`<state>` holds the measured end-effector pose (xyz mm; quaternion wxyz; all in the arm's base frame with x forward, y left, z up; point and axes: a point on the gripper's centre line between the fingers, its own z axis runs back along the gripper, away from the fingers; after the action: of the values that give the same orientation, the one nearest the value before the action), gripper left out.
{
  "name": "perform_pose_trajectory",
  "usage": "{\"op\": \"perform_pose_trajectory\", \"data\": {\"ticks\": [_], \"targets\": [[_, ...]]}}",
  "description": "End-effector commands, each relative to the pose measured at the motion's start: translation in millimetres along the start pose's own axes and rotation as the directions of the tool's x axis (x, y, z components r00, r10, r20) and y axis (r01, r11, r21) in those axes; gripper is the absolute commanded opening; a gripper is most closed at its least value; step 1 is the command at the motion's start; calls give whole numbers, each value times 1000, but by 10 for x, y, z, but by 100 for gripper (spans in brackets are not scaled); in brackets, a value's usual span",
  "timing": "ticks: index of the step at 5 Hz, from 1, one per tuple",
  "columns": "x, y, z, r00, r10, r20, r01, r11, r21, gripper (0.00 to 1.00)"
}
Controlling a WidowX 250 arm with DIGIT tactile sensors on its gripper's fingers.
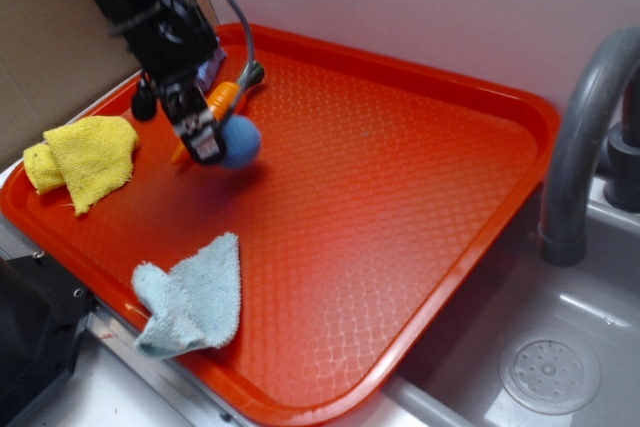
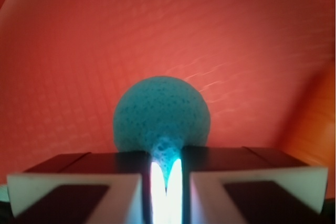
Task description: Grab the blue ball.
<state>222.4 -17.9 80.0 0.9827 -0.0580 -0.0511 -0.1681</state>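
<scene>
A small round blue ball (image 1: 241,140) with a pitted, knit-like skin sits pinched in the black gripper (image 1: 207,144), whose jaws close on its near side above the far-left part of the red plastic tray (image 1: 400,207). The arm hides part of an orange toy carrot (image 1: 222,97). Open tray stretches rightward to the raised rim.

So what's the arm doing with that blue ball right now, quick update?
Gripper shut on blue ball, pinching its near edge. Ball over the red tray. Toy carrot right behind; nothing blocking.
</scene>
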Motion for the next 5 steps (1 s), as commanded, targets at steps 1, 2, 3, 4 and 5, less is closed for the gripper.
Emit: {"op": "perform_pose_trajectory", "data": {"ticks": [1, 2, 3, 4, 5], "targets": [[202, -131, 837, 989, 143, 34, -145, 987, 67, 0], [217, -170, 1032, 978, 210, -5, -209, 974, 89, 0], [172, -282, 1363, 935, 352, -33, -342, 923, 174, 0], [-85, -243, 1651, 889, 457, 35, -453, 863, 225, 0], [-299, 36, 1658, 826, 563, 19, -548, 796, 258, 0]]}}
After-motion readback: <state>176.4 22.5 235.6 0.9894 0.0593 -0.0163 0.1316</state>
